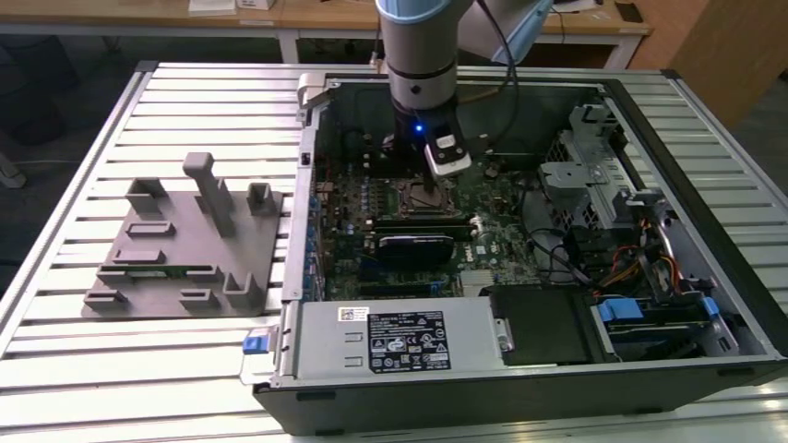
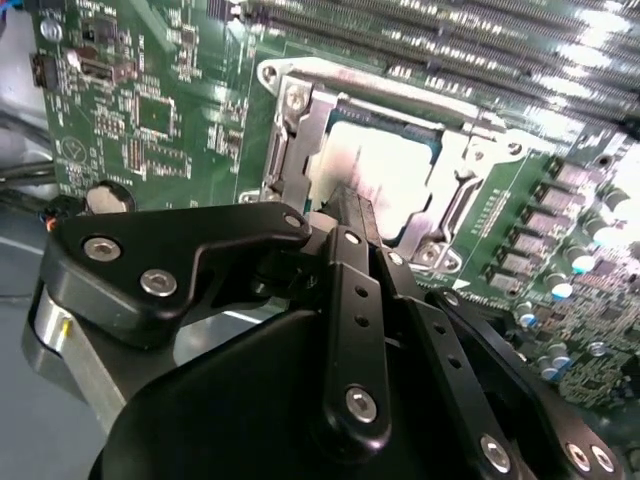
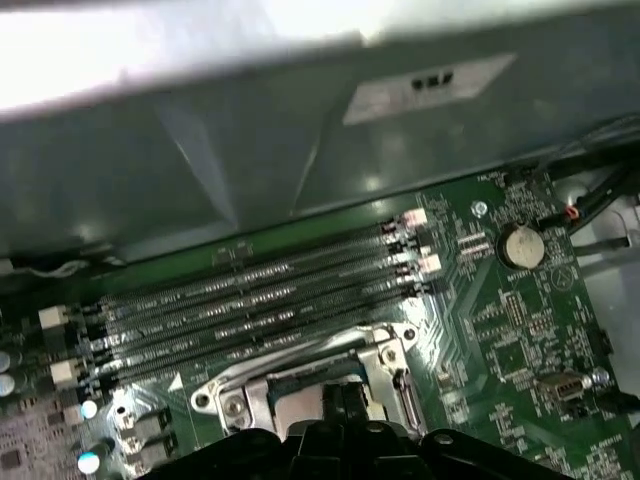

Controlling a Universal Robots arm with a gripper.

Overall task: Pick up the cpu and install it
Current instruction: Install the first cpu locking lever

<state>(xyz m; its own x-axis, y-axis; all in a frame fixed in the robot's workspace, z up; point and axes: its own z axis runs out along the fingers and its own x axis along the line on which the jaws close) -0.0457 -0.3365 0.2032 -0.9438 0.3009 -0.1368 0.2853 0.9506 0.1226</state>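
The black fingers stand closed just above the flat square silvery cpu, which lies seated inside the metal socket frame on the green motherboard, apparently pressing it level.

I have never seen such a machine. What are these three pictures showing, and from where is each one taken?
This is a robot arm working over an open computer case, which lies on a slatted metal table. The exterior view is from a camera off the arm and takes in the whole scene. Beside the case, on that view's left, sits a grey plastic fixture.

The two wrist views come from cameras riding on the arm, looking down at the green motherboard. In the second wrist view the black end effector reaches down to the cpu, a silvery square chip lying inside the metal socket frame. The first wrist view shows the same socket frame and the long memory slots next to it.
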